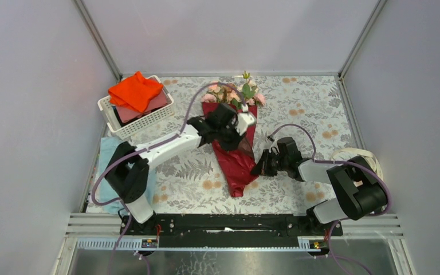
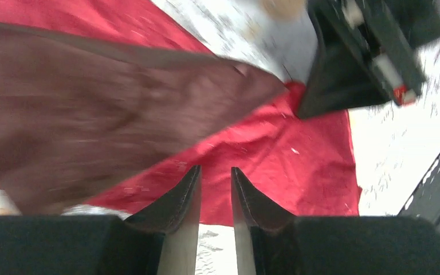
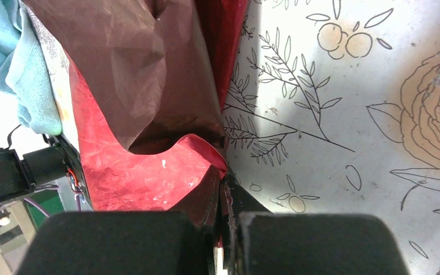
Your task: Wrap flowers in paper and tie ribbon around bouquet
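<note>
Well, the right gripper [image 3: 223, 192] is pinching the side edge of the dark red paper [image 1: 238, 166] — fingers pressed tight on it. The paper is lying on the flowery table [image 1: 298, 103], wrapped like a cone. The left gripper [image 2: 215, 177] is hovering over its middle — fingers a little apart, holding nothing. Farther back, the pink flowers [image 1: 238, 94] are poking out the top.

Floral-print table [image 1: 312, 97] with bouquet [image 1: 238, 169], white basket [image 1: 144, 122] and light blue cloth [image 1: 107, 150]
</note>
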